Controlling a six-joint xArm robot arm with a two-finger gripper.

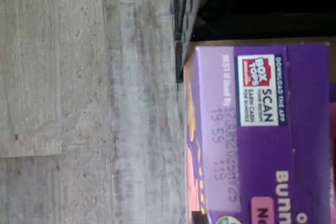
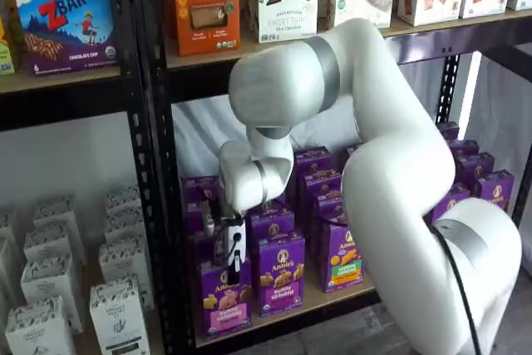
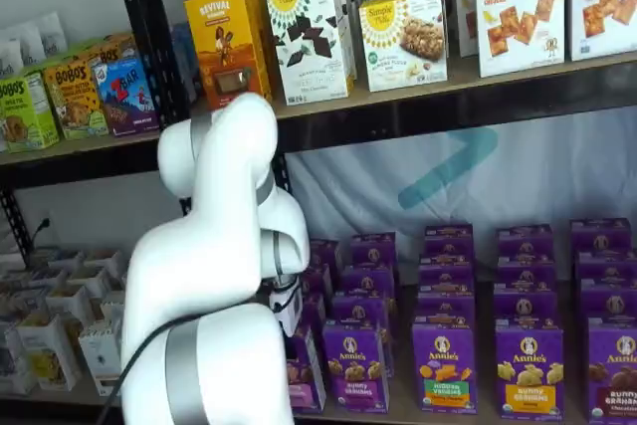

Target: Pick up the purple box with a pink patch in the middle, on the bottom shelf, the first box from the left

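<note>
The purple box (image 2: pixel 224 303) with the pink patch stands upright at the left end of the bottom shelf (image 2: pixel 332 298), at the front of its row. My gripper (image 2: pixel 233 262) reaches down beside it, below its top edge. The black fingers show side-on, so I cannot tell whether they are open. The wrist view shows the box's top flap (image 1: pixel 262 129) close up, with a Box Tops label and a date stamp. In a shelf view the arm covers most of the box (image 3: pixel 305 377), and only the gripper's white body (image 3: pixel 290 308) shows.
More purple Annie's cartons (image 2: pixel 279 276) fill the bottom shelf, one with a green-orange patch (image 2: pixel 341 257). A perforated black upright (image 2: pixel 158 172) stands just left of the box. White cartons (image 2: pixel 50 288) sit in the left bay. Orange and white cartons (image 2: pixel 205 2) stand on the board above.
</note>
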